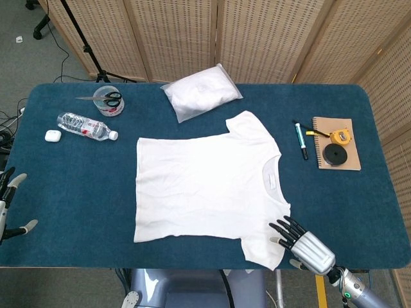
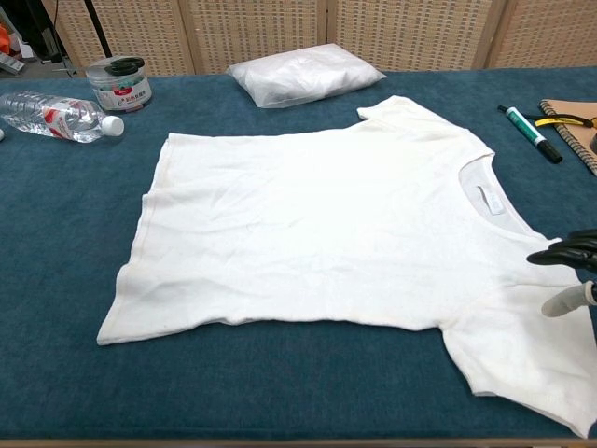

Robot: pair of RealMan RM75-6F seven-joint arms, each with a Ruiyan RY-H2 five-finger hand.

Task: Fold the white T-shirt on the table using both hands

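White T-shirt (image 1: pixel 205 186) lying flat in the middle of the blue counter (image 1: pixel 77 186), collar toward the robot's right. Right hand (image 1: pixel 302 242), fingers spread and holding nothing, at the near sleeve (image 1: pixel 266 240); its fingertips (image 2: pixel 560 254) reach over the sleeve edge. Left hand (image 1: pixel 8 204), fingers apart and empty, at the counter's left edge, well apart from the shirt.
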